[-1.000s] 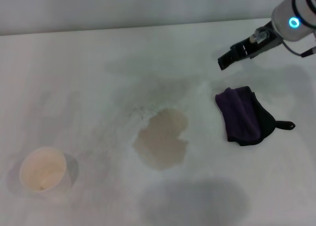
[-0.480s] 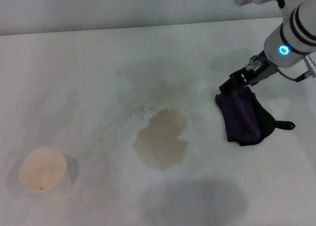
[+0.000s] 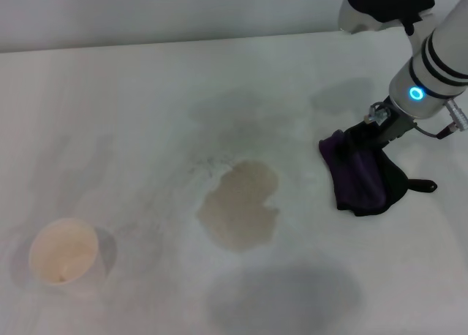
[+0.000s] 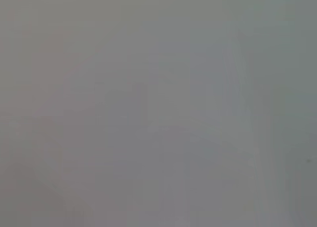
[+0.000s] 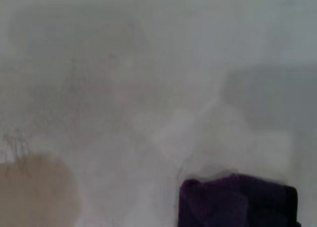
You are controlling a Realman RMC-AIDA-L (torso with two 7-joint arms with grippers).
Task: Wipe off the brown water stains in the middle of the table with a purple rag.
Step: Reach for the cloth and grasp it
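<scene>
The right gripper (image 3: 360, 139) presses down at the far edge of the purple rag (image 3: 360, 172) on the right side of the table (image 3: 131, 115), its dark tip touching or nearly touching the cloth where the purple folds bunch up. Whether the fingers are spread or closed around the fabric cannot be told from the head view, since the tip merges with the dark cloth. Behind it, the white forearm with its glowing blue ring slants up and away toward the far right corner of the scene.

The rag lies folded, purple on its left portion and black on its right, with a small black loop sticking out toward the right edge of the table. In the right wrist view the purple rag (image 5: 237, 201) shows just beside the camera, with the table's white surface (image 5: 163, 63) stretching beyond it.

To the left of the rag, apart from it, the brown water stains (image 3: 240, 205) form one pale tan puddle in the middle of the table, a notch cut into its right edge; a corner of the same stains (image 5: 34, 192) appears in the right wrist view. A white paper cup (image 3: 63, 251) stands upright near the left front corner, well apart from the puddle. The left gripper is out of sight, and its wrist view shows only flat grey.
</scene>
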